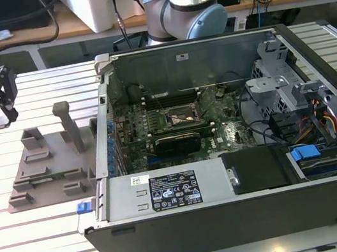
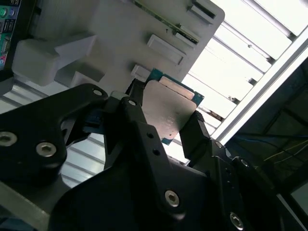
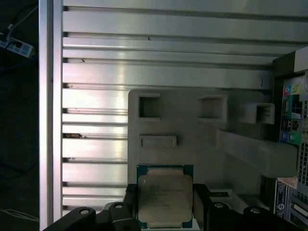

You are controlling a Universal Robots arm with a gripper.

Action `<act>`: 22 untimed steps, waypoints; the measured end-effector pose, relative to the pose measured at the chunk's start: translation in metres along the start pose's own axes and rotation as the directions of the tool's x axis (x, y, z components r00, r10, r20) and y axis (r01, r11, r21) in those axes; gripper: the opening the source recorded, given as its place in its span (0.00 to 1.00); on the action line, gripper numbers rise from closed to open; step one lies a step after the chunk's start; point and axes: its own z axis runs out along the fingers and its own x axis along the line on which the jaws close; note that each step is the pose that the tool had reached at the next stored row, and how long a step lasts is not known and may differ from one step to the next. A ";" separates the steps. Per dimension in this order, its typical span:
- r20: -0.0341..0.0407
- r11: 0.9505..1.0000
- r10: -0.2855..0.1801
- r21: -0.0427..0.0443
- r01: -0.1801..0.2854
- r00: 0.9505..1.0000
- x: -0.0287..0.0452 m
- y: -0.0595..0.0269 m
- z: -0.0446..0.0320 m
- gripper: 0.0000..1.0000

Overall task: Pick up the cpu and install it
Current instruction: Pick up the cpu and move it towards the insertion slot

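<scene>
**CPU pinched by its edges beside the fixture**

The gripper [image 3: 165,204] had its black fingers [image 3: 200,202] drawn in narrow on the cpu [image 3: 165,197], one pad on each of two opposite edges. In both wrist views the chip hung at the edge of the grey fixture [image 3: 192,130], seemingly lifted clear of it. The open computer case [image 1: 236,218] stood just beside the fixture, on the side away from the gripper.

The hold looked like the weak spot. The pads met only the thin rim, so a jolt could probably let the chip twist or slide out and drop onto the fixture. A chip that had turned in the grip would likely meet the socket [image 1: 177,118] askew and might harm its contacts. The case wall, rising well above the fixture, was another thing the chip could strike.

The cpu was a small flat square, with a matt silvery-grey lid carrying faint print. A thin green board rim showed around that lid.
</scene>
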 end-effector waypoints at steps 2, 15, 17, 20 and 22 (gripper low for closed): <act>0.000 1.000 0.000 0.000 0.000 1.000 -0.0002 -0.0001 -0.0072 0.55; 0.000 1.000 0.000 0.001 0.000 1.000 -0.0012 -0.0004 -0.0439 0.55; 0.000 1.000 0.000 0.001 0.000 1.000 -0.0014 -0.0005 -0.0502 0.55; 0.000 1.000 0.000 0.001 0.000 1.000 -0.0016 -0.0007 -0.0577 0.55; 0.000 1.000 0.000 0.001 0.000 1.000 -0.0017 -0.0007 -0.0619 0.55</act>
